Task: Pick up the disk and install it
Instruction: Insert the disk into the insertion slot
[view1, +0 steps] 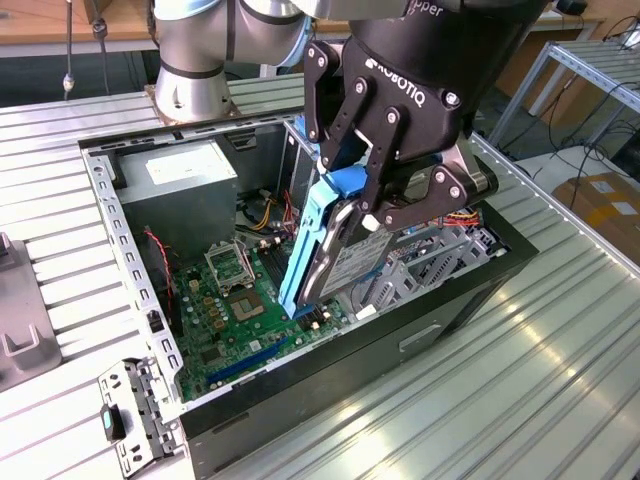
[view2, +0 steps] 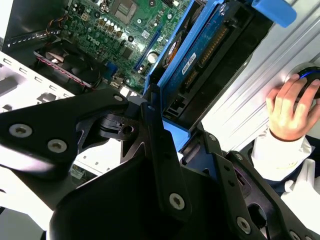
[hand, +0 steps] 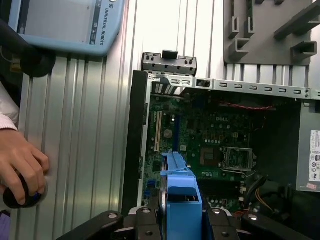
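The disk (view1: 345, 262), a grey metal drive in a light-blue carrier, hangs on edge and tilted above the open computer case (view1: 440, 310). My gripper (view1: 352, 205) is shut on its upper end. The disk's lower end points down toward the motherboard (view1: 235, 300), beside the metal drive bay (view1: 435, 262). In the second wrist view the disk (view2: 200, 50) runs away from my gripper (view2: 167, 127), label and connector side showing. In the first wrist view the carrier (hand: 181, 192) stands between the black fingers (hand: 142, 220) over the board.
A grey power supply (view1: 190, 175) fills the case's far corner. A loose metal bracket (view1: 130, 410) lies on the ribbed table by the case's near corner, and a grey fixture (view1: 20, 320) sits at the exterior view's left. A person's hand (hand: 20, 167) rests on a round controller.
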